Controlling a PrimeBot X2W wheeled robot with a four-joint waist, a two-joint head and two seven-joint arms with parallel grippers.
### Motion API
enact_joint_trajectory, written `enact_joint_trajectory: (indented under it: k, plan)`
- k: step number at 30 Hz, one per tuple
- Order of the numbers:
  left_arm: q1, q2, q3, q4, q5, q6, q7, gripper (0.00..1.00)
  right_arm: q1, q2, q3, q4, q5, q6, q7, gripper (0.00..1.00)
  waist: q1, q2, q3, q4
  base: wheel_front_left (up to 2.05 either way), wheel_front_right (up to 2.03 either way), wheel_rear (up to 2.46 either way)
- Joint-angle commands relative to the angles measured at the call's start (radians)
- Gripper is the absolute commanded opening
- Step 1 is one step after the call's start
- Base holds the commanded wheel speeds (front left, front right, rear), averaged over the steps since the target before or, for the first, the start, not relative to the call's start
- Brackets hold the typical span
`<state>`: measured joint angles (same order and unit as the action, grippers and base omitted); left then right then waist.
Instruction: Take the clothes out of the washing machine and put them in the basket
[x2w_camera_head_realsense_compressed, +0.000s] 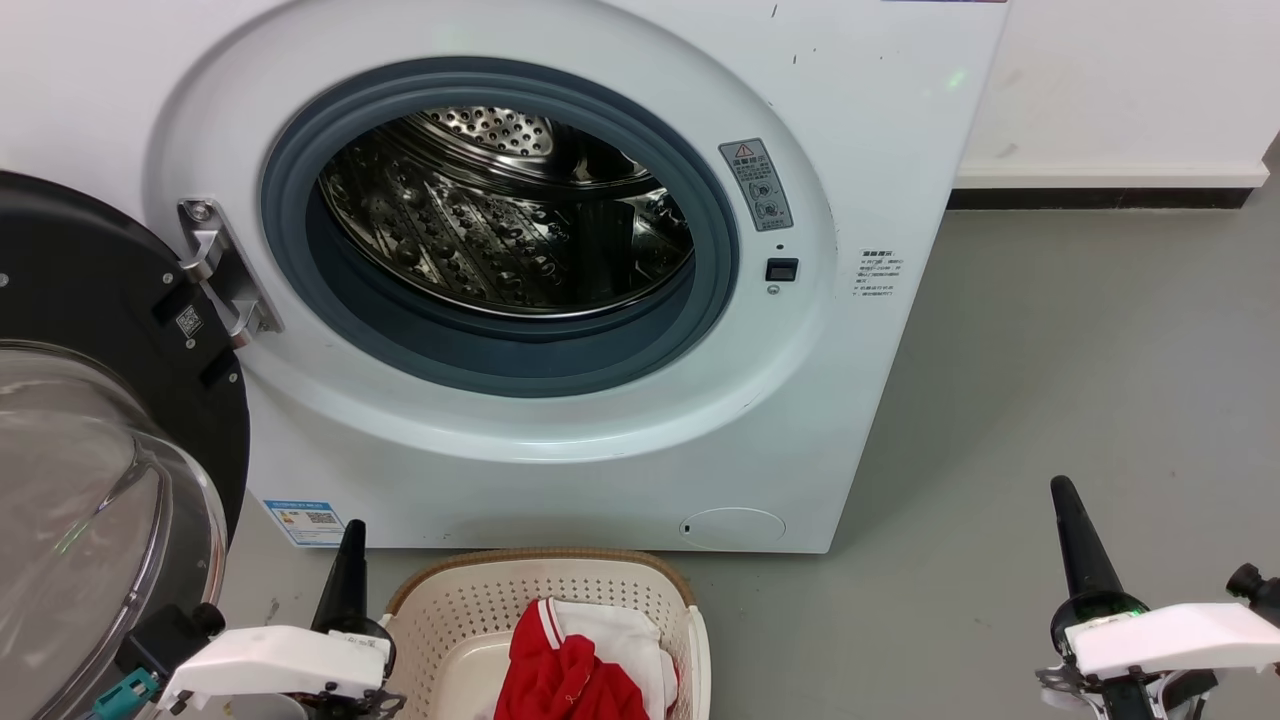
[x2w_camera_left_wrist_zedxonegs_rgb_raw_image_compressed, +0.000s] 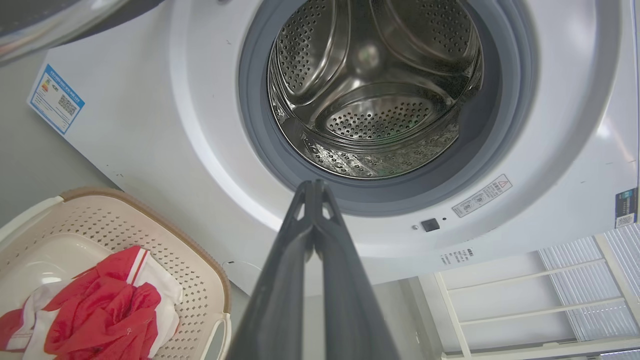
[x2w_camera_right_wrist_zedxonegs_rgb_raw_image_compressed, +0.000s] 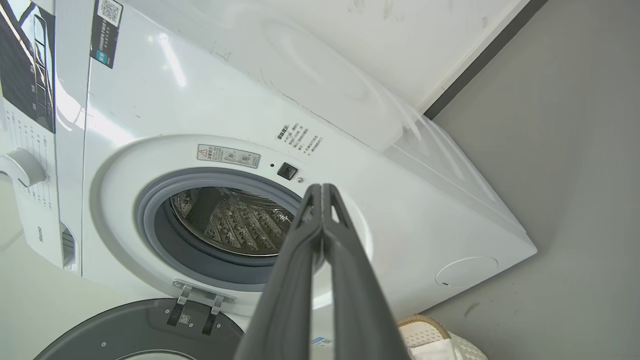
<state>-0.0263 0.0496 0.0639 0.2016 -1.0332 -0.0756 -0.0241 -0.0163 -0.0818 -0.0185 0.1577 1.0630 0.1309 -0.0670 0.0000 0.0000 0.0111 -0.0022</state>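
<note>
Left gripper (x2w_camera_left_wrist_zedxonegs_rgb_raw_image_compressed: 314, 186), right gripper (x2w_camera_right_wrist_zedxonegs_rgb_raw_image_compressed: 321, 188) tips together; clothes (x2w_camera_left_wrist_zedxonegs_rgb_raw_image_compressed: 105, 310), perhaps two, in basket (x2w_camera_left_wrist_zedxonegs_rgb_raw_image_compressed: 190, 270); left-wrist view: drum (x2w_camera_left_wrist_zedxonegs_rgb_raw_image_compressed: 375, 115) rear.

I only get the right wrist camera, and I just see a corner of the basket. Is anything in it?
Observer: Yes. Red and white clothes lie piled in the basket.
Operator: Is the drum empty? I only see a bit of it.
Observer: The left wrist view looks right to the back of the drum, and it is bare steel.
Operator: Where's my other gripper?
Observer: The left gripper is shut, just off the basket's left side, pointing at the machine.
</note>
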Motion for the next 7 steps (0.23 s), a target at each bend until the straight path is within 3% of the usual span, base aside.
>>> enact_joint_trajectory:
  k: [1,7]
  plan:
    - [-0.024,0.001,0.004,-0.004,-0.026,-0.007,0.006,0.00,-0.024,-0.007,-0.003,-0.002,0.028,0.000,0.006,0.00,0.0000,0.0000,0.000,0.000,0.00,0.00,0.00]
    - [-0.033,0.001,0.010,0.001,-0.093,-0.014,0.022,0.00,-0.033,-0.007,-0.009,0.008,0.097,0.000,0.024,0.00,0.0000,0.0000,-0.001,0.000,0.00,0.00,0.00]
